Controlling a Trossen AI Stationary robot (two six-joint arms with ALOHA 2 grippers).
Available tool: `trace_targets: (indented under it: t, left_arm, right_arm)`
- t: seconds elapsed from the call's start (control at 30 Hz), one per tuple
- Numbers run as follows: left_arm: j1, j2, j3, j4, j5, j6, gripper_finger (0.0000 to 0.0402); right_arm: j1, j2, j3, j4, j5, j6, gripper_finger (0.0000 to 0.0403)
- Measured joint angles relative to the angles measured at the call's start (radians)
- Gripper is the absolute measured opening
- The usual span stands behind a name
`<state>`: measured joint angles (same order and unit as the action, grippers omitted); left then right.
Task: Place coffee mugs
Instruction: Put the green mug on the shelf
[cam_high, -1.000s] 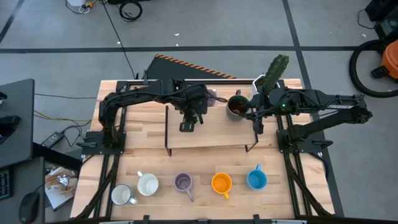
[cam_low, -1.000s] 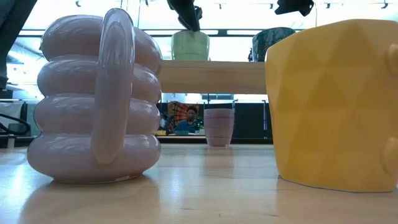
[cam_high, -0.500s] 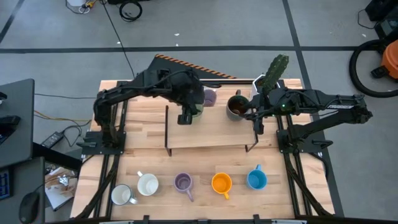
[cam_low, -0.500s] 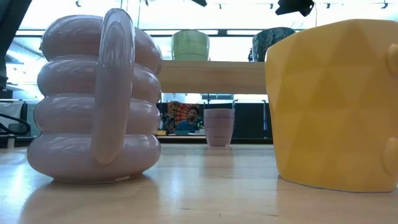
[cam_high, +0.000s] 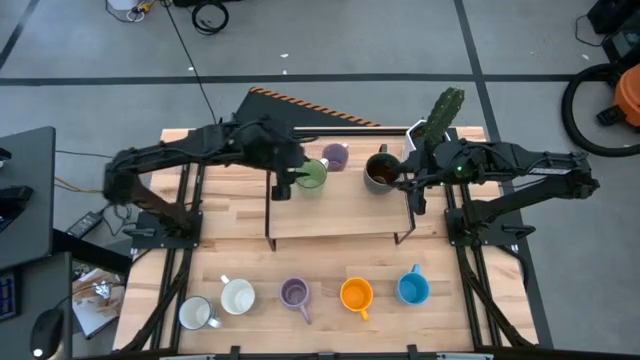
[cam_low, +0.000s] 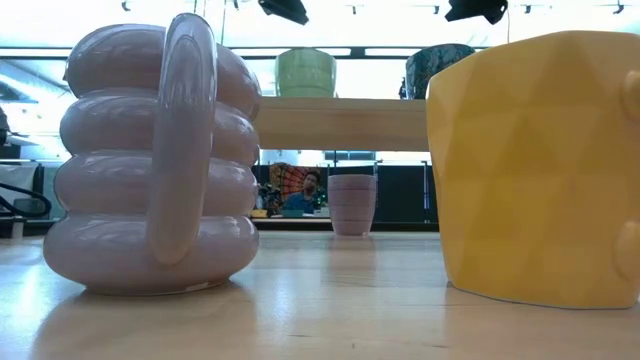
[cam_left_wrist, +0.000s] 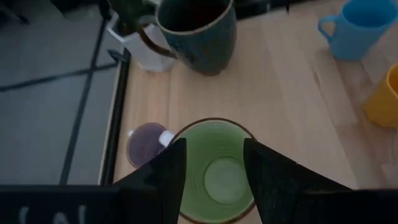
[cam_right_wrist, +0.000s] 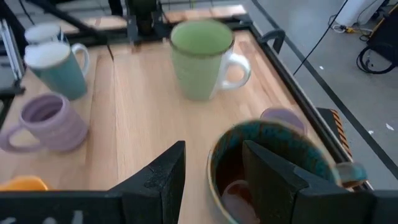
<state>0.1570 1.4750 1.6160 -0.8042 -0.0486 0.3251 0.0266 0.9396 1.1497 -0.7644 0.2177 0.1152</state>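
A green mug (cam_high: 312, 173) and a dark teal mug (cam_high: 381, 172) stand upright on a raised wooden shelf (cam_high: 340, 215). A lilac mug (cam_high: 335, 156) stands on the table behind the shelf. My left gripper (cam_high: 283, 186) is open, above and just left of the green mug (cam_left_wrist: 214, 171), not touching it. My right gripper (cam_high: 410, 185) is open and hovers over the dark teal mug (cam_right_wrist: 273, 165); the low view shows the right gripper (cam_low: 475, 10) clear above it. Near the table's front edge stand two white mugs (cam_high: 238, 297), a lilac mug (cam_high: 294, 293), an orange mug (cam_high: 356, 295) and a blue mug (cam_high: 412, 289).
A white faceted pot with a green cactus (cam_high: 432, 125) stands at the far right, close behind my right gripper. The shelf rests on thin dark legs (cam_high: 268, 205), with open room beneath it. Bare tabletop (cam_high: 340, 260) lies between the shelf and the front row of mugs.
My left gripper has risen off the green mug and drawn back toward the table's left edge, its arm folding away. The green mug stays upright on the shelf where it was.
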Motion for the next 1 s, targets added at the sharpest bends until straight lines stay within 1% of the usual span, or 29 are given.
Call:
trace_targets:
  t: [0.17, 0.27, 0.4, 0.5, 0.57, 0.63, 0.77, 0.87, 1.0]
  left_arm:
    - [-0.001, -0.131, -0.180, 0.162, 0.008, -0.025, 0.0165]
    - [0.000, -0.203, -0.295, 0.251, 0.056, -0.042, 0.0165]
    - [-0.001, -0.293, -0.445, 0.348, 0.081, -0.079, 0.0165]
    - [0.004, -0.352, -0.533, 0.401, 0.080, -0.115, 0.0165]
    - [0.004, -0.381, -0.578, 0.438, 0.072, -0.139, 0.0165]
    - [0.004, -0.400, -0.617, 0.459, 0.050, -0.165, 0.0165]
    - [0.004, -0.413, -0.670, 0.496, -0.020, -0.225, 0.0165]
    - [0.005, -0.409, -0.700, 0.500, -0.031, -0.261, 0.0165]
    - [0.003, -0.409, -0.726, 0.501, -0.048, -0.271, 0.0165]
  right_arm:
    - [0.000, 0.018, 0.082, -0.044, 0.004, 0.012, 0.0165]
    - [0.000, 0.020, 0.123, -0.065, 0.006, 0.012, 0.0165]
    - [0.000, 0.027, 0.145, -0.050, 0.002, 0.002, 0.0165]
    - [0.000, 0.061, 0.146, 0.008, -0.006, -0.019, 0.0164]
    - [0.000, 0.104, 0.164, 0.022, -0.026, -0.041, 0.0161]
    - [0.000, 0.157, 0.211, 0.013, -0.028, -0.069, 0.0156]
    - [-0.008, 0.268, 0.308, 0.009, 0.003, -0.150, 0.0147]
    - [-0.026, 0.353, 0.372, 0.010, 0.006, -0.216, 0.0142]
    - [-0.063, 0.451, 0.434, 0.020, 0.006, -0.286, 0.0141]
